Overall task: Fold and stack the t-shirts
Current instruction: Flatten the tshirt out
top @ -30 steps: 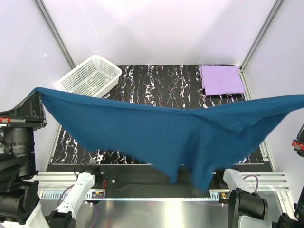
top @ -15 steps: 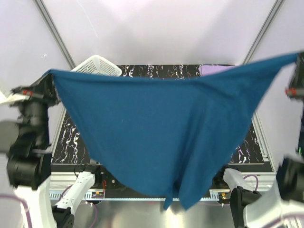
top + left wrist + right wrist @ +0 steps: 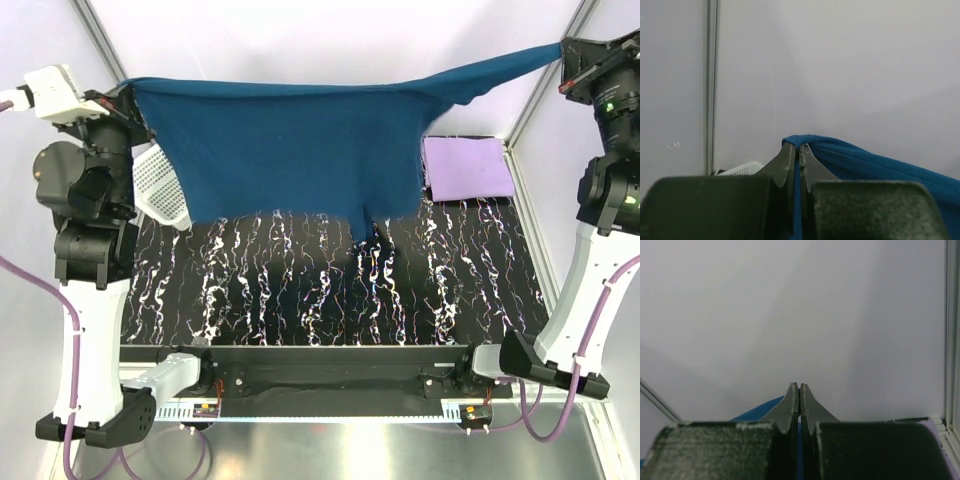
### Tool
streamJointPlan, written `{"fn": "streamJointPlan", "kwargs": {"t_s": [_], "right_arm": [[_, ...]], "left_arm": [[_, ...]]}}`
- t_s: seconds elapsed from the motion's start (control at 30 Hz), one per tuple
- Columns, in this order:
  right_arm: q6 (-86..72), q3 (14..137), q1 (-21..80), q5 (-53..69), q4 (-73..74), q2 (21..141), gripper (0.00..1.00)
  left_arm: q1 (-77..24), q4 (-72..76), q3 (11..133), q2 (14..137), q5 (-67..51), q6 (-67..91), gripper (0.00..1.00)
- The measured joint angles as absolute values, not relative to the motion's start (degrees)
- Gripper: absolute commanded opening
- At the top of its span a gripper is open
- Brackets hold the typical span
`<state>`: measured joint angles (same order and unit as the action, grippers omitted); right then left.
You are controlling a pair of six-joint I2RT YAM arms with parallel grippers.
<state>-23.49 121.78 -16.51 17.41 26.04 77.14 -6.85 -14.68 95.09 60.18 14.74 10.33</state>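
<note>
Between your two sets of jaws the teal shirt (image 3: 290,150) hangs spread like a curtain, and the coming move turns on that span. Its long axis runs straight from the left gripper (image 3: 128,88) to the right gripper (image 3: 562,45), across the width of the table (image 3: 300,300), with both held high and well apart. Your left jaws are pressed together on one top corner; the left wrist view shows the cloth pinched at the tips and trailing off to their right. Your right jaws are likewise closed on the opposite corner, with a sliver of teal just beneath the tips in the right wrist view. From the left jaws the top edge runs nearly level, then narrows into a drawn-out strip climbing to the right jaws, so the bulk of the cloth sits nearer your left arm. The body drops below both jaws to an uneven lower edge, with a tail hanging lowest near the middle; whether it touches the table you cannot tell from above. No print shows on this face. Below and just inward of the right jaws lies the lavender shirt (image 3: 467,167), folded flat; below the left jaws, partly behind the cloth, sits the basket (image 3: 160,190). Your next move looks to be drawing both jaws back toward you, still held high, keeping that axis level.
</note>
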Motion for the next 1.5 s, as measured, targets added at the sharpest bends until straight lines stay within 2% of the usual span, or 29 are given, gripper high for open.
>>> {"fn": "streamJointPlan", "kwargs": {"t_s": [0.2, 0.67, 0.83, 0.93, 1.0, 1.1, 1.23, 1.43, 1.5], "right_arm": [[-20.3, 123.8, -16.5, 17.5, 25.1, 73.1, 0.0], [-14.6, 125.4, -15.9, 11.1, 27.0, 53.1, 0.0], [-13.9, 132.4, -14.4, 8.6, 27.4, 53.3, 0.0], [-14.2, 133.9, -14.2, 8.7, 26.2, 54.6, 0.0], [-15.0, 130.2, -14.2, 9.2, 24.0, 54.6, 0.0], [-16.2, 117.6, -14.0, 10.6, 19.2, 54.3, 0.0], [-17.9, 94.0, -13.9, 12.7, 14.2, 55.9, 0.0], [-20.3, 64.8, -13.8, 15.4, 8.7, 66.3, 0.0], [-20.7, 59.9, -13.8, 16.3, 7.8, 70.1, 0.0]], "left_arm": [[-6.9, -14.0, 96.0, 56.5, 15.1, 9.2, 0.0], [-6.8, -17.9, 99.1, 38.5, 16.8, 11.0, 0.0], [-6.7, -17.6, 100.8, 36.7, 17.1, 11.7, 0.0], [-6.7, -16.5, 97.8, 36.9, 17.2, 13.0, 0.0], [-6.7, -15.1, 92.5, 37.0, 17.3, 14.3, 0.0], [-6.7, -12.3, 82.5, 37.1, 17.5, 16.1, 0.0], [-6.7, -10.9, 63.6, 40.2, 18.0, 19.8, 0.0], [-6.8, -10.4, 44.0, 51.9, 19.2, 24.9, 0.0], [-6.7, -9.9, 40.8, 56.3, 19.9, 26.2, 0.0]]}}
